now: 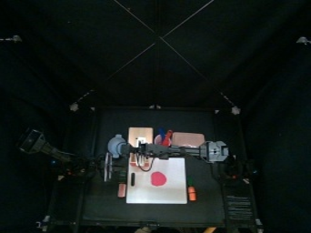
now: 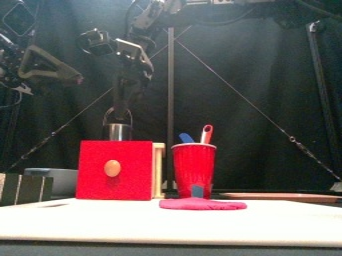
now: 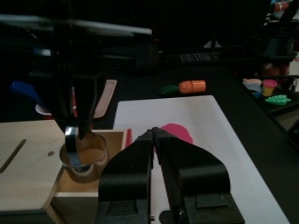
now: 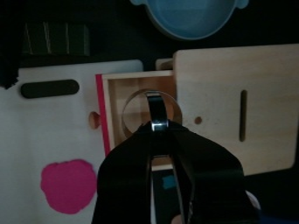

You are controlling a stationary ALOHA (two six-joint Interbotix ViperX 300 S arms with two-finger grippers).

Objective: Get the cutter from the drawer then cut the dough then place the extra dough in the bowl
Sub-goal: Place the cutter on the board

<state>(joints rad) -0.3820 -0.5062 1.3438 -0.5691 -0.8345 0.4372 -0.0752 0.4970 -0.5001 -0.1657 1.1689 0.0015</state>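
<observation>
Fetching the cutter (image 2: 118, 131): the right end effector (image 4: 156, 125) is clamped on its wire handle, and it hangs just above the open drawer (image 4: 126, 122). The left end effector (image 3: 156, 140) is closed, empty and near the box. The dough (image 2: 203, 204) lies uncut on the board (image 4: 47, 131). Next move, I'd say: lift clear of the drawer, carry it over, then press straight down onto the dough.

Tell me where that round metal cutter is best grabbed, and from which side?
Pinch its wire handle from straight above: it arches up over the cutter, thin enough for narrow jaws. The right gripper holds it so, above the open drawer.
</observation>
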